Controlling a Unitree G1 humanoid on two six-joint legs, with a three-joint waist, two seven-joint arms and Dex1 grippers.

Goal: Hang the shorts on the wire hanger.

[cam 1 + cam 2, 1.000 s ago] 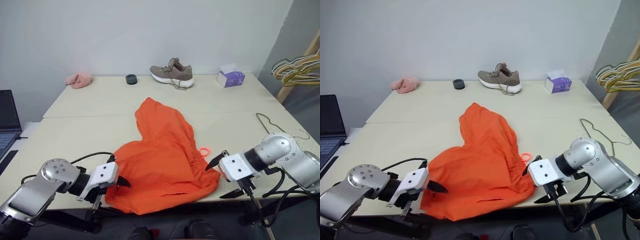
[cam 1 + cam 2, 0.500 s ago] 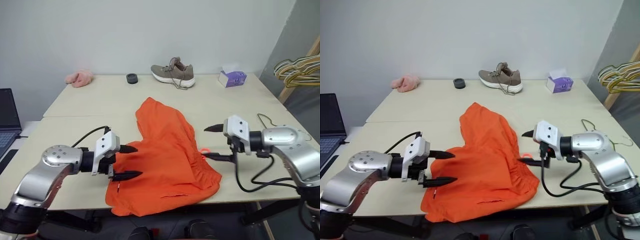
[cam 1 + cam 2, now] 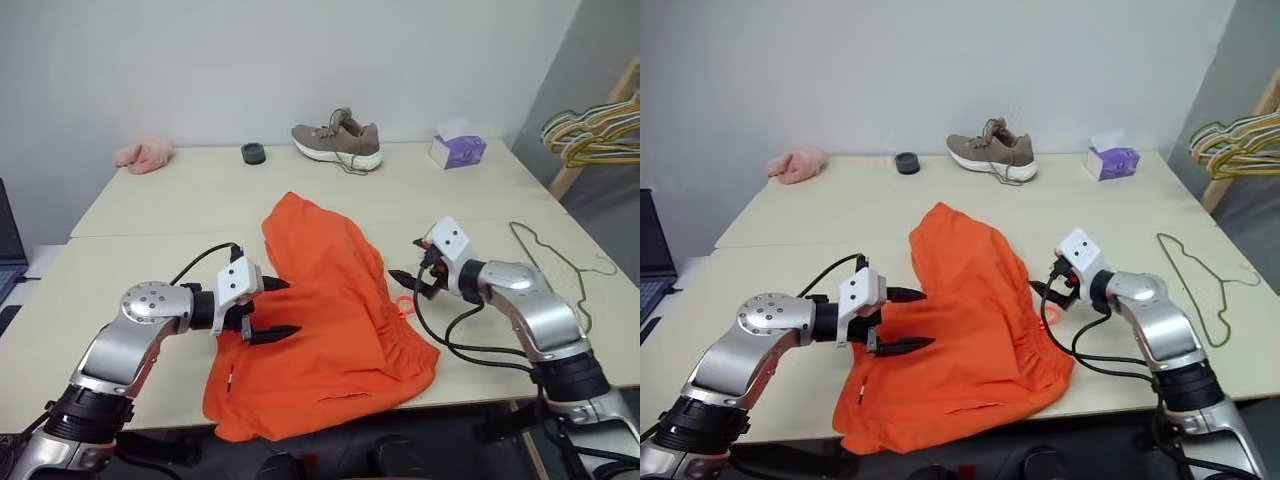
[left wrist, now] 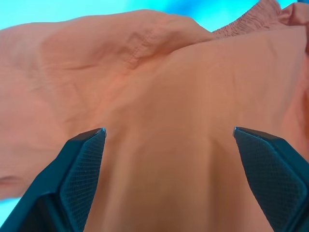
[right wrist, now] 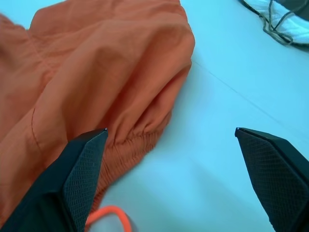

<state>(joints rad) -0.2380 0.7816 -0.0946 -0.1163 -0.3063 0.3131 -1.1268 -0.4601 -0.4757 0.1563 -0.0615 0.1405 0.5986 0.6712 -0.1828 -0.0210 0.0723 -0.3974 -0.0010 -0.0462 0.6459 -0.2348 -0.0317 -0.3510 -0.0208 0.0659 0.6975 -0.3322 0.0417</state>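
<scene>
Now both arms had swung in from the near edge of the surface (image 3: 150, 190) toward the shorts (image 3: 330, 310). The left gripper (image 3: 275, 310) hung over the cloth's left side and the right gripper (image 3: 408, 279) sat beside the gathered waistband, each with jaws spread wide and grasping nothing. That likely meant a two-handed pickup was about to start; nothing had been lifted yet. The shorts lay crumpled at the middle, spilling over the near edge. The hanger (image 3: 560, 265) lay flat, well apart, to the right. The only container, a tissue box (image 3: 457, 150) at the far side, had a tissue sticking up.
</scene>
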